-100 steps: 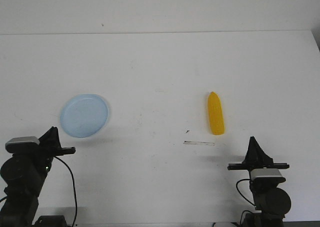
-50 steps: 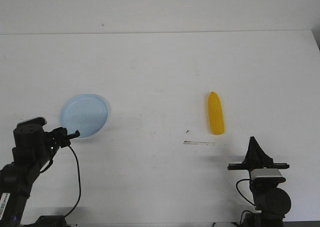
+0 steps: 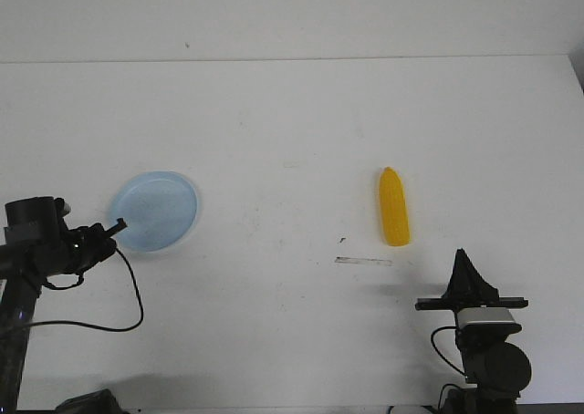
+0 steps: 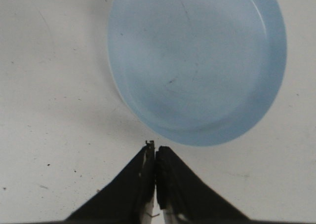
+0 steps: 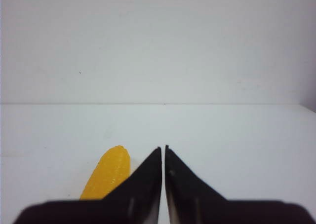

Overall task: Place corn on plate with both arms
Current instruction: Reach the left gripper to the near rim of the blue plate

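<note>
Corn (image 3: 394, 208) sits untouched on the desk (image 3: 292, 122), well right of the plate (image 3: 153, 210); my left hand (image 3: 116, 225), pinched closed like the right hand (image 3: 463, 257), could nudge that plate.

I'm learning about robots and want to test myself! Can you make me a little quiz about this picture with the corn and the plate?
1. True or false: the corn is lying on the plate.
2. Which gripper is nearest the plate? A) the left gripper B) the right gripper
3. Fill in: the fingers of the left gripper are ____ (open or shut).

Key:
1. False. The corn lies on the table, well apart from the plate.
2. A
3. shut
</note>
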You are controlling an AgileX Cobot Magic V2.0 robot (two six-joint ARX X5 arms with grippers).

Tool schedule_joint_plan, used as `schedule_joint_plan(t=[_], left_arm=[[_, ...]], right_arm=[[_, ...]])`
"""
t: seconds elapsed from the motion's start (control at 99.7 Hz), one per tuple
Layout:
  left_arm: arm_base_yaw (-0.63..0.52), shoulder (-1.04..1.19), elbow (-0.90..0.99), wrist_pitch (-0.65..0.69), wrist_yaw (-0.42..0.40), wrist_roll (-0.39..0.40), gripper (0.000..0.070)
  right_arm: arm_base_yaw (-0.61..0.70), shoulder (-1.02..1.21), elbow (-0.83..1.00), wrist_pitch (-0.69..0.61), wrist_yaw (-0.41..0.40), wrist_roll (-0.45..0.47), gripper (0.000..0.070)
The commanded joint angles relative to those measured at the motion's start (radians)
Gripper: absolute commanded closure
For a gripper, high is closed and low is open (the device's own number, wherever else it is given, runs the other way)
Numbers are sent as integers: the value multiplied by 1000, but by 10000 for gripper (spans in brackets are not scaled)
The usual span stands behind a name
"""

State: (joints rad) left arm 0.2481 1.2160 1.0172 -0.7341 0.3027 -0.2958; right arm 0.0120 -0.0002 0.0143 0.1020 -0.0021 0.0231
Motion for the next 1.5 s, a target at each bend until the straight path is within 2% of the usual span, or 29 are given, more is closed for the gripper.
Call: schedule_joint_plan(t=[0.0,0.221,0.331,0.461,0.592,0.652,0.742,0.892,1.494], left_arm=[[27,41,32,-14,46,50,699],[122,219,153,-126,49,185,697],[141,304,225,-132,46,215,675],[144,386,283,-109,46,238,539],[147,447,295,-75,47,214,369],[147,470,295,-67,47,205,322],[147,500,295,-43,69,196,321],[145,534,295,4,192,180,328],[127,589,294,36,192,171,337]], right_arm=[[1,1,-2,10,2,9,687],[1,1,-2,10,2,9,687],[1,1,-2,10,2,9,687],[1,1,-2,10,2,9,687],[1,1,-2,10,2,9,687],[1,1,-2,10,2,9,687],[1,1,-2,10,2,9,687],[1,1,-2,10,2,9,687],[1,1,-2,10,2,9,687]])
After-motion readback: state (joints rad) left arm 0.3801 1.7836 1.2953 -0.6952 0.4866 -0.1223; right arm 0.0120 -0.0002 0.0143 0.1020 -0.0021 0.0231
